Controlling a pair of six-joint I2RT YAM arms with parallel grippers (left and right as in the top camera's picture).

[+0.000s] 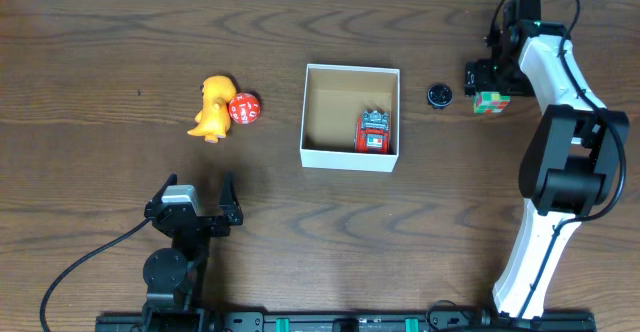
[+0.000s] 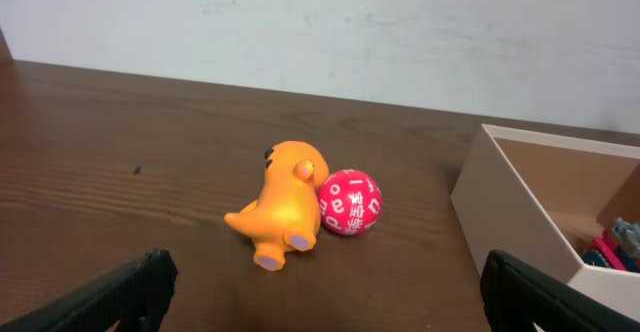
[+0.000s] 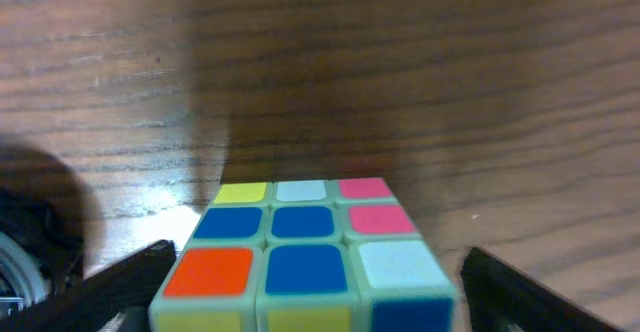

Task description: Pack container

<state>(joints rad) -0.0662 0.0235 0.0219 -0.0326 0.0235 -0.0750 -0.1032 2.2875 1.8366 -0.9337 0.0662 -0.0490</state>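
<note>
The container [image 1: 350, 158] is a white square box with a brown floor at the table's middle; it also shows in the left wrist view [image 2: 505, 222]. A red toy car [image 1: 375, 131] lies inside it. An orange dinosaur toy [image 1: 212, 107] [image 2: 282, 204] and a red lettered ball [image 1: 244, 109] [image 2: 349, 202] lie left of the box. A Rubik's cube [image 1: 489, 102] [image 3: 305, 257] sits on the table at the right. My right gripper [image 1: 490, 80] [image 3: 315, 292] is open with a finger on each side of the cube. My left gripper [image 1: 193, 204] [image 2: 322, 302] is open and empty, near the front edge.
A small black round object [image 1: 439, 95] lies between the box and the cube; its edge shows in the right wrist view [image 3: 25, 262]. The right arm's white links [image 1: 560, 172] reach along the right side of the table.
</note>
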